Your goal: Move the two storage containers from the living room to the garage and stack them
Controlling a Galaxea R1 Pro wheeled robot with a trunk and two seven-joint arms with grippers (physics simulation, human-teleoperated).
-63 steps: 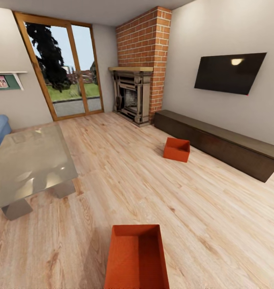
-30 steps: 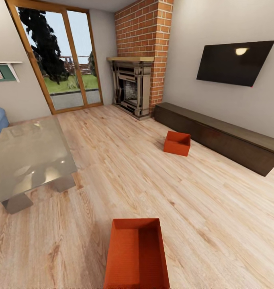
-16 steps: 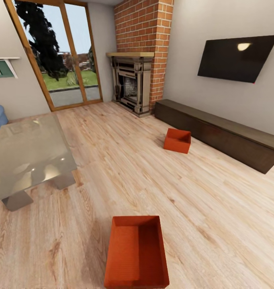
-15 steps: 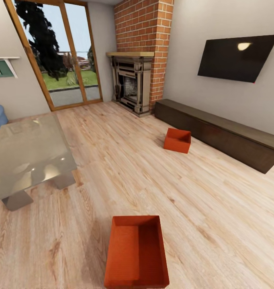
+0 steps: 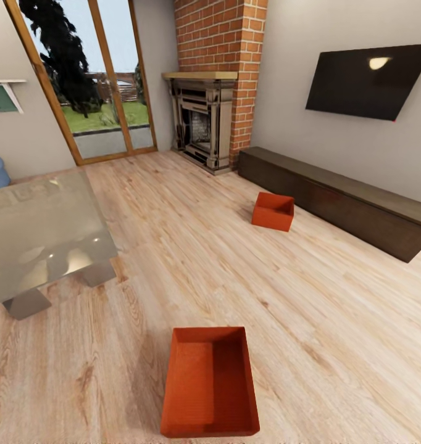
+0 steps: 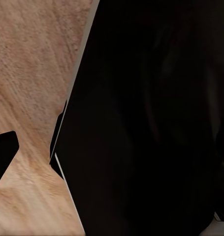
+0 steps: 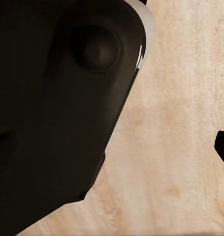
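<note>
Head view shows both storage containers point(image 5: 210, 382) point(image 5: 273, 211) resting on the living-room floor point(image 5: 334, 320), awaiting pickup; gripper states cannot be told.

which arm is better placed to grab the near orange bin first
Neither clearly, as far as I can judge. The near storage container sits centred ahead of the robot on the wood floor, so both arms seem equally placed. It looks wide; a grip from both sides is probably best.

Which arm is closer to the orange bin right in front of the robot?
Cannot tell. The near container lies centred ahead on the wood floor; both wrist views look at floor beside the robot's dark body.
</note>
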